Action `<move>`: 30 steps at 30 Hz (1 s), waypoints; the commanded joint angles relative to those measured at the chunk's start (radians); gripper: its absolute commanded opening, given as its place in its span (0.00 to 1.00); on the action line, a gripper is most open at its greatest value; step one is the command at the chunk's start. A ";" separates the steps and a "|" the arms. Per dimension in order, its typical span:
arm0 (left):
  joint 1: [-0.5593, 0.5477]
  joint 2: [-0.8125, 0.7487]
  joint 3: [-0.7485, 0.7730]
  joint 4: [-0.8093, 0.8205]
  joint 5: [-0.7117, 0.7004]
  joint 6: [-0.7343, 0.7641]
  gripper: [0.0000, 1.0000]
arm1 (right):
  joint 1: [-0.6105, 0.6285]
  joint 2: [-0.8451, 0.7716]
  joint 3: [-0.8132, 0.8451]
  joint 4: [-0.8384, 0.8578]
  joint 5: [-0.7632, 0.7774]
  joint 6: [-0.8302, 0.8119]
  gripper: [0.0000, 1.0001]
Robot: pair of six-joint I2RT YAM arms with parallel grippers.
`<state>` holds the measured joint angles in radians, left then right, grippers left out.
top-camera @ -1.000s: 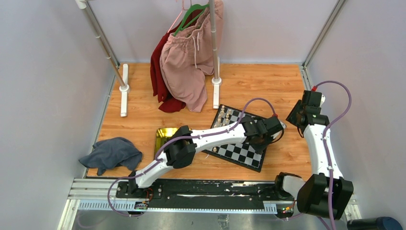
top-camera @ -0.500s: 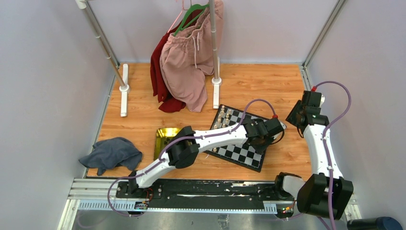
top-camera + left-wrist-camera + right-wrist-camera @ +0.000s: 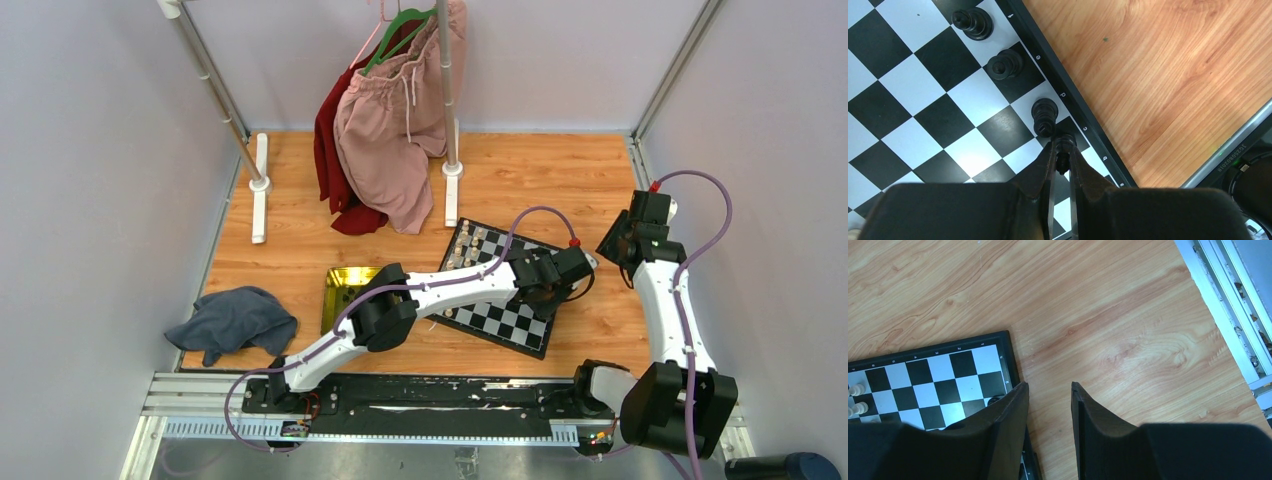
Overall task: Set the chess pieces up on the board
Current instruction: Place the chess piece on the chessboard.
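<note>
The board (image 3: pixel 508 322) lies tilted on the wooden table, right of centre. My left gripper (image 3: pixel 1062 150) hangs over the board's right edge row, shut on a small black chess piece (image 3: pixel 1063 159) pinched between its fingertips. Three other black chess pieces (image 3: pixel 1044 115) (image 3: pixel 1004 64) (image 3: pixel 972 22) stand along that same edge row. Seen from above, the left wrist (image 3: pixel 548 270) covers the board's right corner. My right gripper (image 3: pixel 1049 386) is open with nothing in it, above bare wood just right of the board (image 3: pixel 923 375). A black piece (image 3: pixel 993 400) shows beside its left finger.
Cream-white pieces (image 3: pixel 855 389) stand on the board's far side. A yellow-green tray (image 3: pixel 343 283) lies left of the board, partly under the left arm. A grey cloth (image 3: pixel 235 320) is at the left. A clothes rack with pink and red garments (image 3: pixel 390 130) stands at the back.
The left arm has shifted slightly, its elbow moving a little to the right, with the piece still in its grip. The right arm has not moved.
</note>
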<state>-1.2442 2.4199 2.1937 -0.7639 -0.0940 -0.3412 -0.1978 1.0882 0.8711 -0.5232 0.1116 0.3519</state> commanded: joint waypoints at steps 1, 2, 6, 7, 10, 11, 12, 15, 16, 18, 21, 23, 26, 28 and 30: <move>-0.003 0.028 0.018 0.011 -0.009 0.007 0.19 | -0.015 -0.011 -0.012 -0.003 -0.013 -0.002 0.41; -0.004 0.028 0.017 0.011 -0.010 0.008 0.23 | -0.015 -0.011 -0.011 -0.003 -0.012 -0.002 0.41; -0.003 0.020 0.000 0.012 -0.016 0.010 0.30 | -0.014 -0.011 -0.011 -0.002 -0.016 0.000 0.41; -0.003 0.018 -0.001 0.011 -0.016 0.011 0.33 | -0.015 -0.011 -0.011 -0.003 -0.016 0.000 0.41; -0.003 0.015 -0.003 0.012 -0.017 0.011 0.35 | -0.015 -0.012 -0.012 -0.003 -0.016 0.002 0.41; -0.004 0.014 -0.003 0.012 -0.018 0.011 0.36 | -0.014 -0.014 -0.012 -0.003 -0.016 0.002 0.41; -0.003 0.013 -0.002 0.011 -0.019 0.011 0.36 | -0.015 -0.016 -0.012 -0.003 -0.016 0.002 0.41; -0.003 0.005 -0.003 0.010 -0.024 0.013 0.36 | -0.015 -0.021 -0.008 -0.007 -0.015 0.001 0.41; -0.003 0.002 -0.004 0.010 -0.027 0.013 0.40 | -0.015 -0.022 -0.006 -0.009 -0.016 0.000 0.41; -0.003 -0.008 -0.008 0.009 -0.030 0.014 0.41 | -0.015 -0.025 -0.003 -0.013 -0.016 0.001 0.41; -0.003 -0.036 -0.024 0.011 -0.036 0.010 0.43 | -0.015 -0.034 0.000 -0.018 -0.016 0.000 0.41; -0.004 -0.058 -0.040 0.009 -0.039 0.007 0.45 | -0.015 -0.041 -0.001 -0.020 -0.016 0.000 0.41; -0.003 -0.105 -0.072 0.011 -0.046 0.002 0.52 | -0.015 -0.053 0.003 -0.023 -0.015 -0.003 0.41; -0.004 -0.142 -0.099 0.010 -0.056 0.000 0.57 | -0.014 -0.062 0.007 -0.024 -0.016 -0.003 0.41; -0.004 -0.182 -0.128 0.010 -0.066 -0.001 0.61 | -0.015 -0.070 0.008 -0.027 -0.017 -0.004 0.41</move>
<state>-1.2442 2.3611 2.1002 -0.7639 -0.1307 -0.3374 -0.1978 1.0451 0.8715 -0.5243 0.0971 0.3519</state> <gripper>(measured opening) 0.582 0.411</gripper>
